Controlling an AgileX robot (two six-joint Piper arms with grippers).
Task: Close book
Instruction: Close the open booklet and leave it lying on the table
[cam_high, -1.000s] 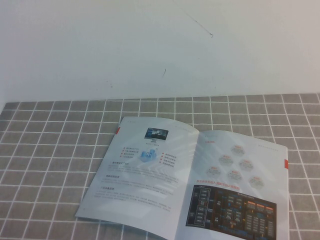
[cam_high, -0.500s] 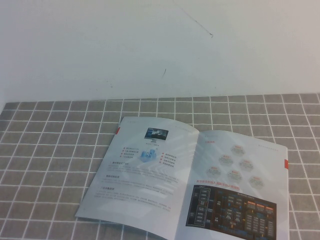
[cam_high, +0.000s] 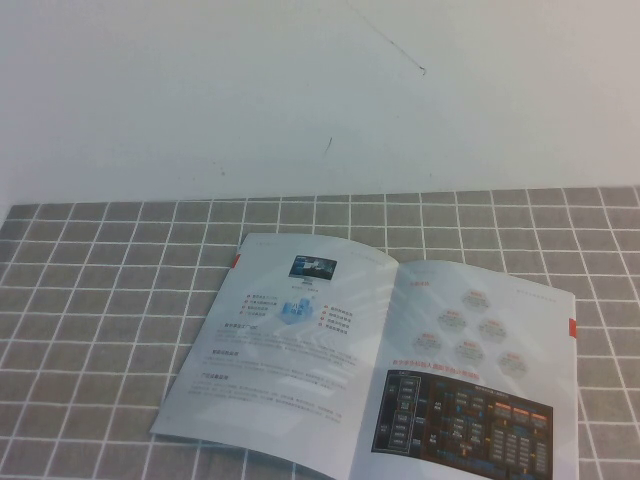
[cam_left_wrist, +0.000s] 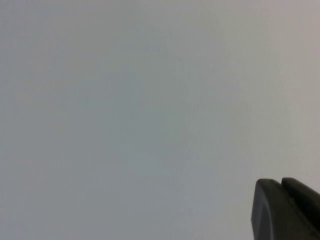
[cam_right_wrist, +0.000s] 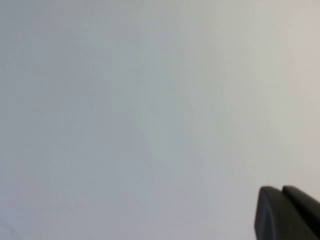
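An open book (cam_high: 375, 350) lies flat on the grey tiled tablecloth (cam_high: 100, 300), right of centre and running past the near edge of the high view. Its left page has text and small pictures; its right page has round diagrams and a dark chart. Neither arm appears in the high view. In the left wrist view, my left gripper (cam_left_wrist: 281, 181) shows as two dark fingertips pressed together against a plain white surface. My right gripper (cam_right_wrist: 282, 189) looks the same in the right wrist view, shut with nothing in it. The book appears in neither wrist view.
A white wall (cam_high: 320, 90) rises behind the table's far edge. Bare tiled cloth lies to the left of the book and behind it.
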